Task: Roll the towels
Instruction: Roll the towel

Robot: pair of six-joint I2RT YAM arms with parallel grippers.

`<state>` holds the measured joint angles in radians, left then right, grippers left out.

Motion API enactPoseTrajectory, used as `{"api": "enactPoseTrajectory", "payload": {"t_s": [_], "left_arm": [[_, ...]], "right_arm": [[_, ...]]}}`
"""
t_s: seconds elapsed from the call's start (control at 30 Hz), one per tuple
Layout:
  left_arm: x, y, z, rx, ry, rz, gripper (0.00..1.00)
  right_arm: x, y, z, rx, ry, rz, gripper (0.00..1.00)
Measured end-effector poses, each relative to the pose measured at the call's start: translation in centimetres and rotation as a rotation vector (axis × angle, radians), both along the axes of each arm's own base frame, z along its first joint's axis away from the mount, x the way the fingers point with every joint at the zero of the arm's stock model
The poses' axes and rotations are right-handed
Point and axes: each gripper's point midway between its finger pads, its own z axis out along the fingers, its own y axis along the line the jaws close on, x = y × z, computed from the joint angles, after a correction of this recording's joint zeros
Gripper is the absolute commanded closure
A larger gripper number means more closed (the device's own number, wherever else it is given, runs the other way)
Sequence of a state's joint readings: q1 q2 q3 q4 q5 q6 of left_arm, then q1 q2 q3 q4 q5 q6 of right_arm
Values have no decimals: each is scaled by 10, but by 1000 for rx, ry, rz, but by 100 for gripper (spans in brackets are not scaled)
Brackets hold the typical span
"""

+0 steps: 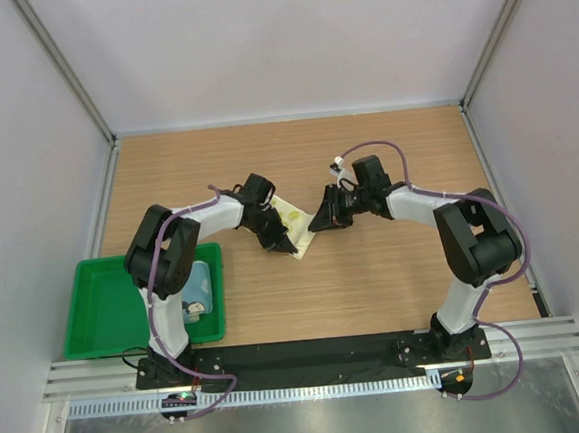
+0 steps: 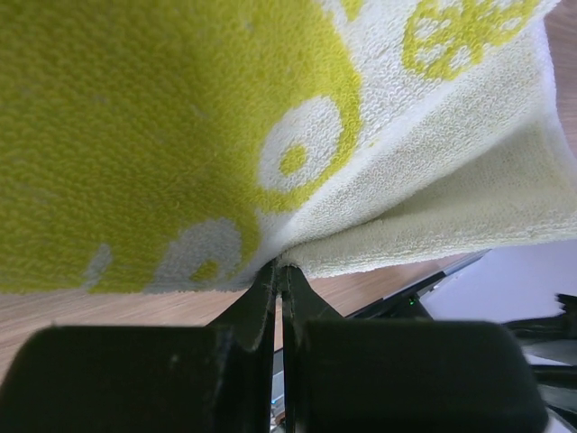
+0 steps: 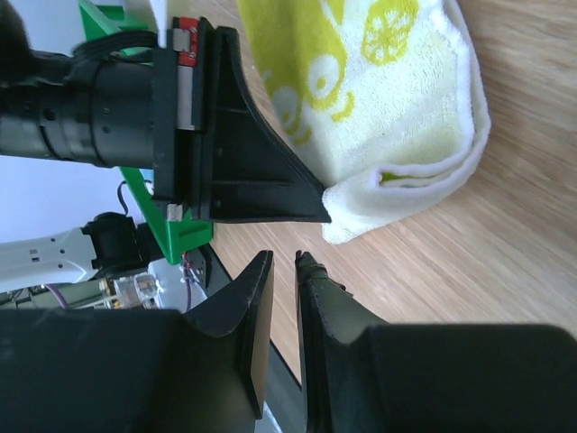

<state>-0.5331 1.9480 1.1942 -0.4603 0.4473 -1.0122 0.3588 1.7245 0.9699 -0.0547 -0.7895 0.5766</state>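
Left gripper (image 2: pixel 279 271): pressed together, pinching a corner of the yellow-cream towel (image 3: pixel 397 117).
Right gripper (image 3: pixel 281 262): thin gap between the jaws, nothing in it; just beside the towel's folded end.
Towel place: mid-way across the wooden tabletop (image 1: pixel 396 288), folded over itself.
Other towel: light blue towel (image 1: pixel 201 284), lying in the green tray (image 1: pixel 96 312).
Risk, slip: likely loss of the small pinched corner under any pull.
Risk, clash: probable finger contact, given two grippers crowding one corner.
Risk, slack roll: springy layers likely to reopen if released.
Material: soft looped terry, thick, limp.
Pattern: yellow-green citrus-slice print, plain cream reverse.
Shape: loose fold with a rounded end, not a tight roll.
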Motion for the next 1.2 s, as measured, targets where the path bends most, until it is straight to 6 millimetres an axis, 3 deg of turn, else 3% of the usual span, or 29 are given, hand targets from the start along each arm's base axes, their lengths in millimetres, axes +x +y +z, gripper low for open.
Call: {"api": "enactPoseTrajectory", "payload": {"t_s": [0.2, 0.4, 0.57, 0.8, 1.2], "left_arm": [[2, 0, 0, 1, 2, -6, 100], [1, 0, 0, -1, -4, -17, 100], [2, 1, 0, -1, -6, -19, 100], [2, 1, -1, -1, -10, -24, 100], [3, 3, -1, 2, -21, -40, 100]], "right_arm": [[-2, 12, -34, -17, 51, 25, 80], [13, 19, -64, -28, 93, 18, 82], [29, 27, -66, 1, 91, 5, 82], [36, 28, -67, 19, 87, -12, 83], [56, 3, -69, 76, 113, -80, 83]]}}
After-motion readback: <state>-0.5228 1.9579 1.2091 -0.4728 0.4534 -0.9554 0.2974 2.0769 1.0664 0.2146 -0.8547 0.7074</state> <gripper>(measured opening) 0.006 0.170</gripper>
